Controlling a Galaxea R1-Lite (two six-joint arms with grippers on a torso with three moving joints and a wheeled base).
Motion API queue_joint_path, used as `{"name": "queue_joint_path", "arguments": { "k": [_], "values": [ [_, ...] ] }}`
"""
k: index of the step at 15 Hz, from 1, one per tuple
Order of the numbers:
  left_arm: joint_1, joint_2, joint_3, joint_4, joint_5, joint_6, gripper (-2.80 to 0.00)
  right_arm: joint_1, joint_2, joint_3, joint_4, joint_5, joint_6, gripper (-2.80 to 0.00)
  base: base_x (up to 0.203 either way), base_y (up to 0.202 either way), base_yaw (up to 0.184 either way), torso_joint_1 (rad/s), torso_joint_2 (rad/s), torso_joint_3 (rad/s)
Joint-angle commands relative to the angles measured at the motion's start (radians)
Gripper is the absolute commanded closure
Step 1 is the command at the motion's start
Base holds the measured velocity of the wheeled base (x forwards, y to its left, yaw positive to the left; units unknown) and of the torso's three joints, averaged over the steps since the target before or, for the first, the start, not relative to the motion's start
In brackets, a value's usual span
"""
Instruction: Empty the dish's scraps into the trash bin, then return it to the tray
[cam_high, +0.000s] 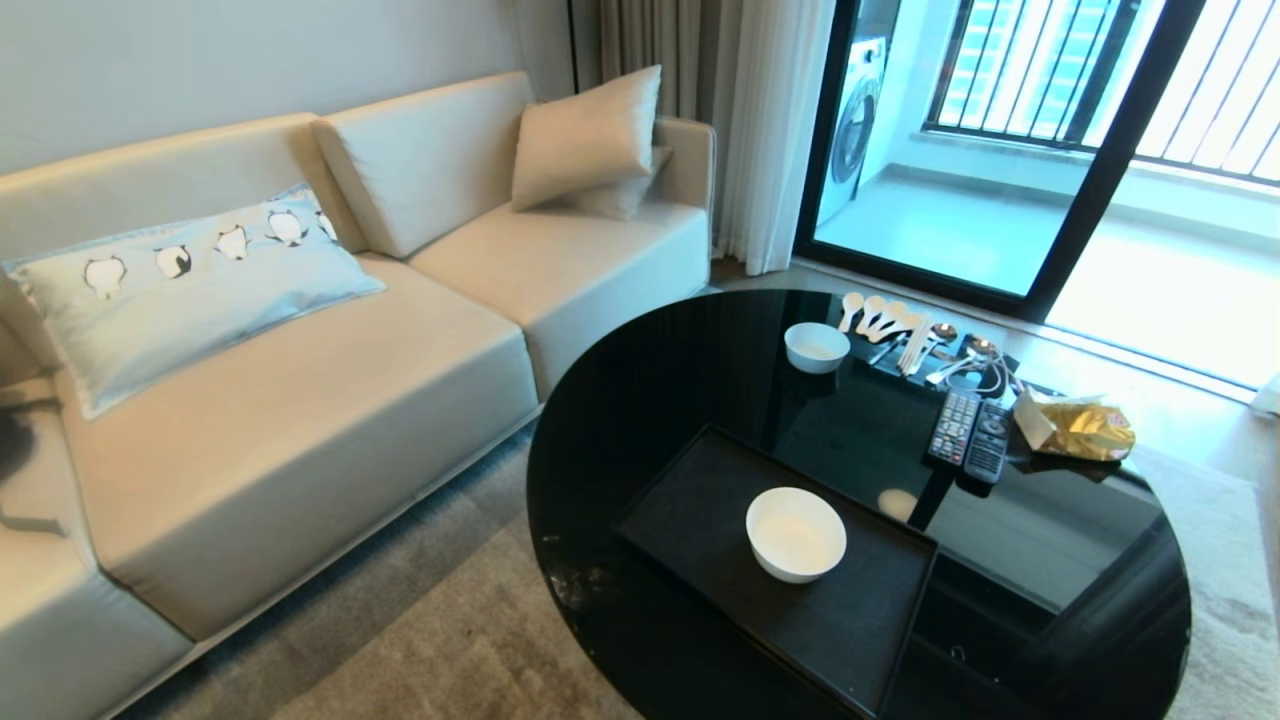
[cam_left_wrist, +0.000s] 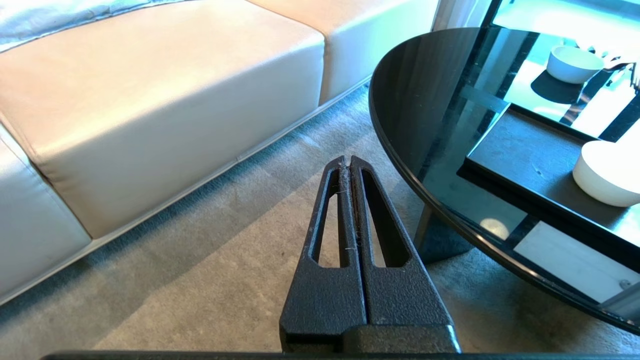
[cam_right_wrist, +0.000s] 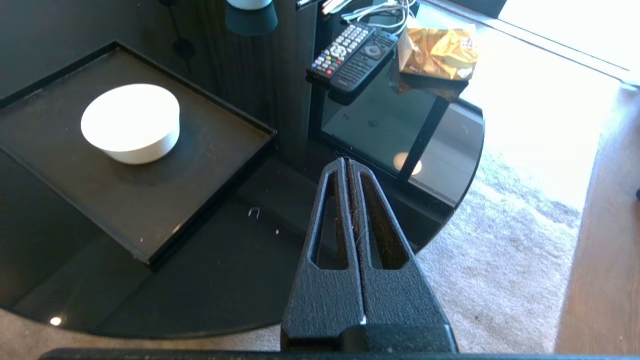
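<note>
Black glass is forming the round tabletop (cam_high: 700, 380) that is filling the lower right of the head view, and the large matte black rectangular tray (cam_high: 700, 520) with its low rim is lying on the near part of it. The plain glossy white dish (cam_high: 795, 533) with deep sides is sitting upright on that tray, near its middle, and its inside is showing white with no food visible in it. A smaller white bowl (cam_high: 817, 346) is standing farther up the frame on the bare glass, well apart from the tray, with pale spoons (cam_high: 875, 312) just beside it. Two dark remote controls (cam_high: 968, 432) are lying side by side to the right of centre, next to a crumpled gold snack bag (cam_high: 1085, 428). A cream leather sofa (cam_high: 300, 400) is occupying the left half of the head view.

Neither arm is appearing in the head view. In the right wrist view the right gripper (cam_right_wrist: 347, 161) is hanging over the tabletop's edge, jaws pressed together and holding nothing, with the dish at the upper left of that frame. In the left wrist view the left gripper (cam_left_wrist: 347, 159) is hanging over the grey carpet (cam_left_wrist: 200, 260) beside the tabletop, jaws likewise pressed together and empty.
</note>
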Motion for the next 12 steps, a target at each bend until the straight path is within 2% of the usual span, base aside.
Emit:
{"name": "queue_joint_path", "arguments": {
  "k": [1, 2, 4, 7, 12],
  "values": [
    [0.000, 0.000, 0.000, 0.000, 0.000, 0.000, 0.00, -0.047, -0.154, 0.002, 0.099, 0.013, -0.001, 0.00, 0.000, 0.000, 0.000, 0.000, 0.00, 0.000],
    [0.000, 0.000, 0.000, 0.000, 0.000, 0.000, 0.00, -0.076, -0.170, 0.002, 0.132, 0.026, 0.003, 0.00, 0.000, 0.000, 0.000, 0.000, 0.00, 0.000],
    [0.000, 0.000, 0.000, 0.000, 0.000, 0.000, 0.00, -0.078, -0.173, 0.002, 0.142, 0.053, 0.004, 0.00, 0.000, 0.000, 0.000, 0.000, 0.00, 0.000],
    [0.000, 0.000, 0.000, 0.000, 0.000, 0.000, 0.00, -0.064, -0.220, 0.002, 0.178, 0.128, -0.008, 0.00, 0.000, 0.000, 0.000, 0.000, 0.00, 0.000],
    [0.000, 0.000, 0.000, 0.000, 0.000, 0.000, 0.00, -0.042, -0.415, 0.002, 0.279, 0.173, -0.042, 0.00, 0.000, 0.000, 0.000, 0.000, 0.00, 0.000]
  ]
}}
